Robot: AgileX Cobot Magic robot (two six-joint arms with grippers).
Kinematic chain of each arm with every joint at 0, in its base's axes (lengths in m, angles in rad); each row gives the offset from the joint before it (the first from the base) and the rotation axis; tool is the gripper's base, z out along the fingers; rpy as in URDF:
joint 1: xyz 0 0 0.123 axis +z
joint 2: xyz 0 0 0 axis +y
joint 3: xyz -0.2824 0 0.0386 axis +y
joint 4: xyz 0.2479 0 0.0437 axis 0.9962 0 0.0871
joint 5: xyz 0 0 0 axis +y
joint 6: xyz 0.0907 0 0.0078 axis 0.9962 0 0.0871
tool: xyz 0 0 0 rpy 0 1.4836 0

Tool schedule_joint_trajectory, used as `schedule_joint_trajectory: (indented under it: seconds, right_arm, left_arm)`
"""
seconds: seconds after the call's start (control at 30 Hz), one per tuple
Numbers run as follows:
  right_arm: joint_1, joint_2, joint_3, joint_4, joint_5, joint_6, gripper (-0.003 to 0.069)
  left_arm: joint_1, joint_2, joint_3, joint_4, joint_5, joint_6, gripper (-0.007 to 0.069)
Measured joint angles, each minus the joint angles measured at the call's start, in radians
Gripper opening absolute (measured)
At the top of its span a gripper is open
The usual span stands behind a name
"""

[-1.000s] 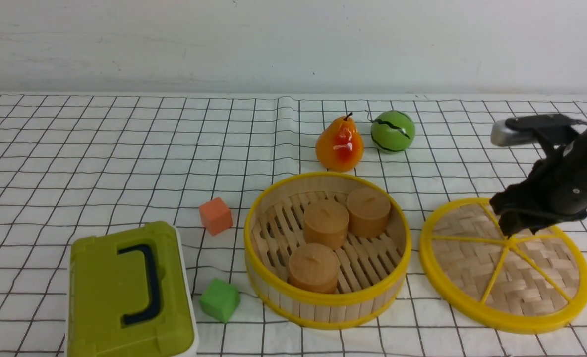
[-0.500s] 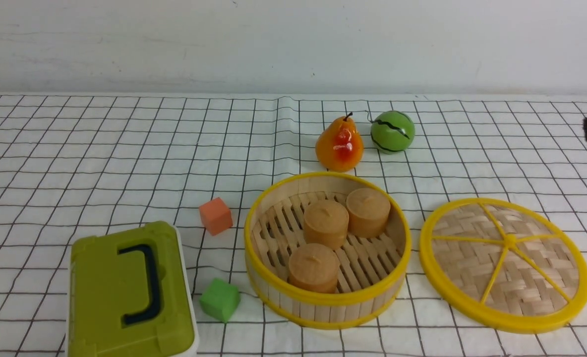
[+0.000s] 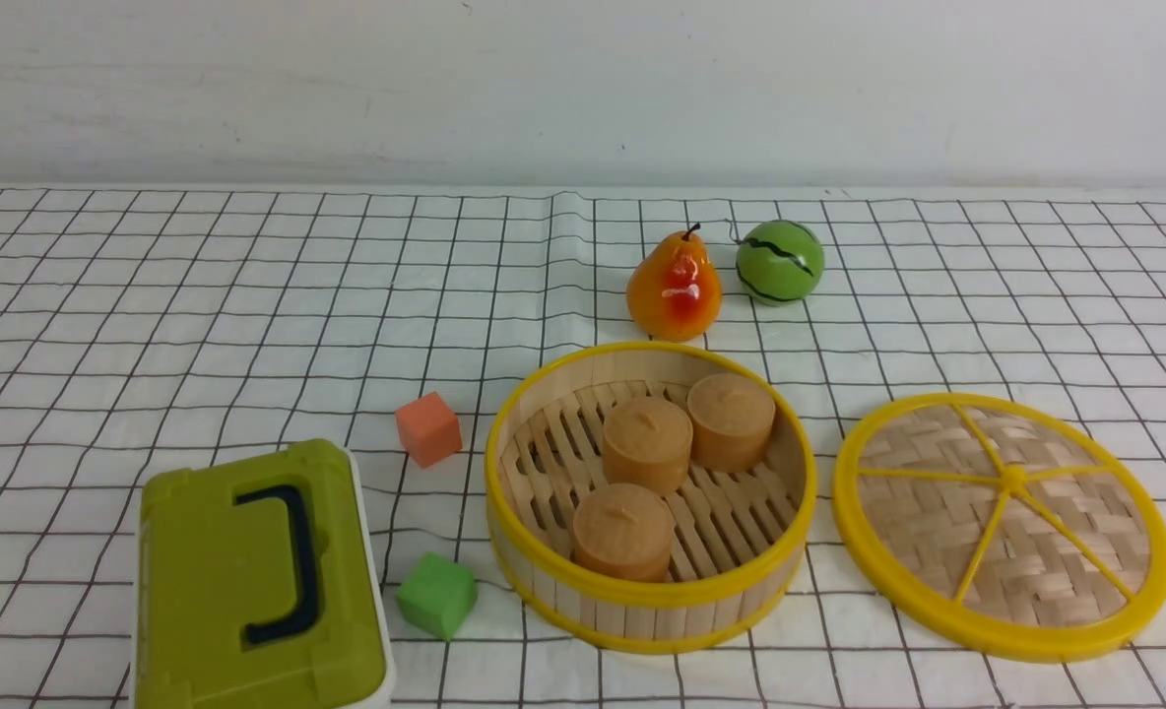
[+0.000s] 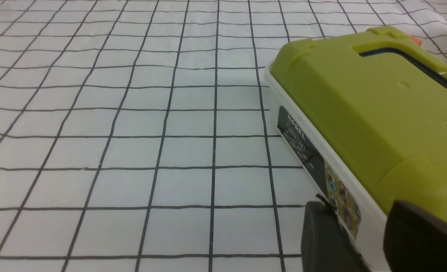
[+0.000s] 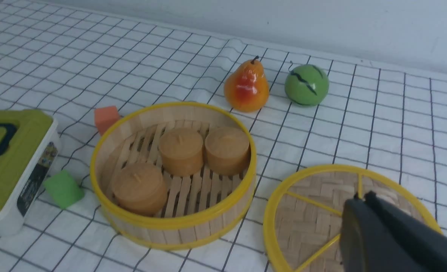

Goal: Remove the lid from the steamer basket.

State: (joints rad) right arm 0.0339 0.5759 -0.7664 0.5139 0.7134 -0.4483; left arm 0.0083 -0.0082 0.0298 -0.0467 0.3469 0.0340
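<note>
- Lid (image 3: 1003,527): off the basket, flat on the checked cloth (image 3: 199,295), spokes and hub facing up.
- Sits just to the right of the steamer basket (image 3: 642,594), rims near but apart, with a strip of cloth between.
- Basket open on top; three tan cylinders (image 3: 647,443) standing on the slatted floor, two toward the back touching, one toward the front.
- Neither arm visible from the front.
- Right gripper (image 5: 361,198): seen only from its wrist camera, raised above the cloth, tips over the lid's woven face, not touching it.
- Fingers pressed together with no gap, nothing between them.
- Left gripper (image 4: 359,223): seen only from its wrist camera, low over the cloth, close by the white side of the olive-green box (image 4: 363,102).
- Fingers (image 4: 329,241) parted, clamping nothing; contact with the box not clear.
- Box at the near left, dark handle on top.
- Orange cube (image 3: 428,428) and green cube (image 3: 436,595) between box and basket.
- Toy pear (image 3: 675,288) and green striped ball (image 3: 780,261) side by side behind the basket.
</note>
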Motion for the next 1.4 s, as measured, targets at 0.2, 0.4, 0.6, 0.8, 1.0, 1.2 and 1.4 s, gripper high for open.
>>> schedule_joint_trajectory:
  seconds: [0.2,0.4,0.6,0.8,1.0,1.2,1.4]
  right_arm:
    - [0.0,-0.002,0.007,0.0,0.086,-0.002,-0.0013]
    - [0.0,-0.002,0.007,-0.007,0.063,-0.003,-0.0012]
    - [0.0,-0.024,0.059,-0.024,-0.052,-0.006,-0.0012]
    - [0.0,-0.181,0.277,-0.171,-0.267,0.106,-0.0012]
    - [-0.001,-0.439,0.608,-0.431,-0.487,0.404,-0.0012]
    - [-0.002,-0.568,0.77,-0.495,-0.506,0.523,-0.0012]
    - [-0.033,-0.586,0.793,-0.499,-0.423,0.541,-0.0012]
  left_arm:
    - [0.0,0.0,0.0,0.0,0.0,0.0,0.0239]
    - [0.0,0.0,0.0,0.0,0.0,0.0,0.0239]
    - [0.0,0.0,0.0,0.0,0.0,0.0,0.0239]
    - [0.0,0.0,0.0,0.0,0.0,0.0,0.024]
    - [0.0,0.0,0.0,0.0,0.0,0.0,0.024]
    - [0.0,0.0,0.0,0.0,0.0,0.0,0.024]
    - [0.0,0.0,0.0,0.0,0.0,0.0,0.024]
